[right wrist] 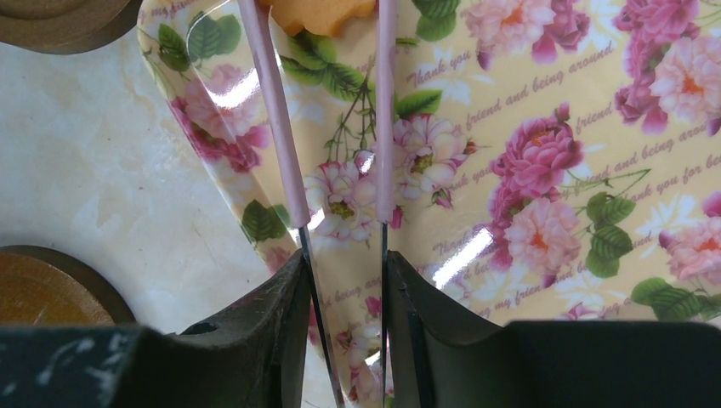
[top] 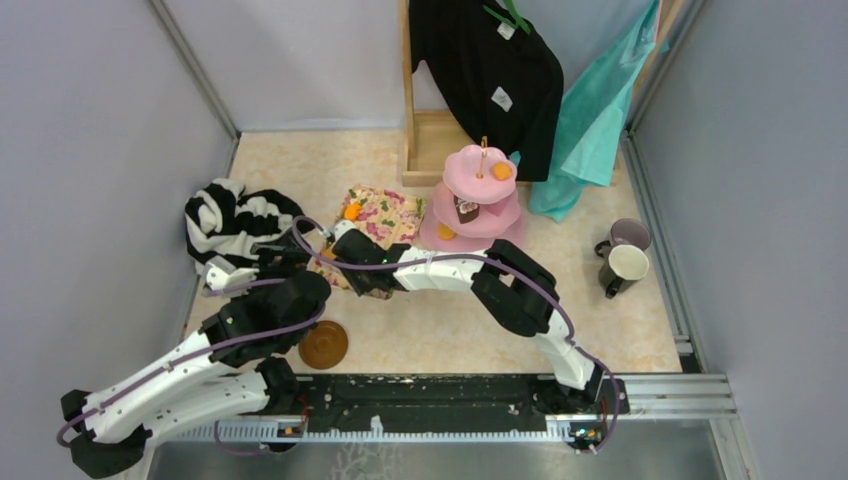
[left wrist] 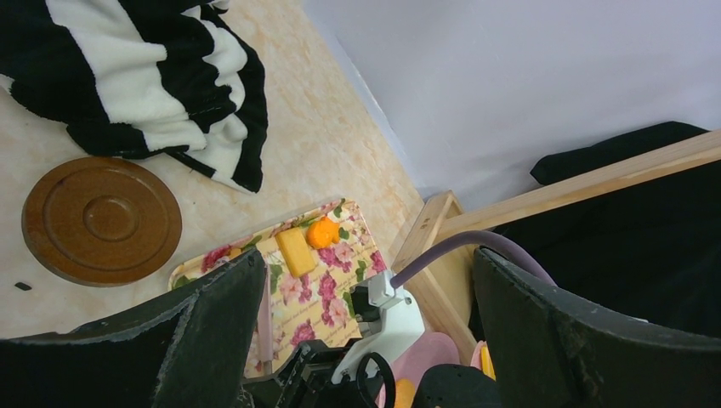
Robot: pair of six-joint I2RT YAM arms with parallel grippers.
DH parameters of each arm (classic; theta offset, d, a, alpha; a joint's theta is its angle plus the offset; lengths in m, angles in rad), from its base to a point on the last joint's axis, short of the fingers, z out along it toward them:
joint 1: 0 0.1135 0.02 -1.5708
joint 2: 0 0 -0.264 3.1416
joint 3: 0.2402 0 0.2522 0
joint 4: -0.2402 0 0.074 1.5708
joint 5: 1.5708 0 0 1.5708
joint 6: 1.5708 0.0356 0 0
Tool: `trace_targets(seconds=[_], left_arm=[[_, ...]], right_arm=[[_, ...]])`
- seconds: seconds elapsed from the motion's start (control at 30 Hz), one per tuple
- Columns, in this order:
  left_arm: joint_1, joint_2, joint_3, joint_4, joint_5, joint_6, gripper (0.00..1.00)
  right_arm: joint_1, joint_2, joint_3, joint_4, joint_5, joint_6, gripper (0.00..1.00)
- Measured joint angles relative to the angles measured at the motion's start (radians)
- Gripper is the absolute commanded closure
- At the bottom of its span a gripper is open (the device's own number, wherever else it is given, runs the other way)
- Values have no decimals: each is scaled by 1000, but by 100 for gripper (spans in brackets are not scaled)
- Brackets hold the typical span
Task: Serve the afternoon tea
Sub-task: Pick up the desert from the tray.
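My right gripper (right wrist: 344, 263) is shut on pink-armed tongs (right wrist: 276, 110) low over the glossy floral-print tray (right wrist: 544, 170). The tong tips flank an orange pastry (right wrist: 319, 13) at the top edge. In the top view the right gripper (top: 350, 245) is over the tray (top: 385, 215), which holds an orange pastry (top: 351, 211). My left gripper (left wrist: 366, 263) is open and empty, above the tray's near-left side (top: 283, 265). The pink three-tier stand (top: 480, 190) holds orange and brown pastries. A yellow pastry (left wrist: 295, 251) and an orange one (left wrist: 321, 231) lie on the tray.
A brown saucer (top: 323, 344) lies near the front edge; another saucer (left wrist: 100, 219) lies by the striped garment (top: 235, 220). The lilac mug (top: 628, 235) and cream mug (top: 625, 265) stand at the right. A wooden rack (top: 425, 140) with dark and teal clothes stands behind.
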Motion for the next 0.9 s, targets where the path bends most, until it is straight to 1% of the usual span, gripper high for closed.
trace_targets(seconds=[0.23, 0.37, 0.43, 0.9], left_arm=[[0, 2, 0, 0, 0, 8, 4], [0, 2, 0, 0, 0, 16, 4], [0, 0, 0, 0, 0, 23, 4], [2, 5, 0, 5, -3, 68, 4]], right_arm=[[0, -26, -63, 29, 15, 0, 76], [0, -77, -113, 27, 31, 1, 78], [0, -105, -135, 31, 37, 1, 81], [0, -283, -280, 52, 90, 1, 84]])
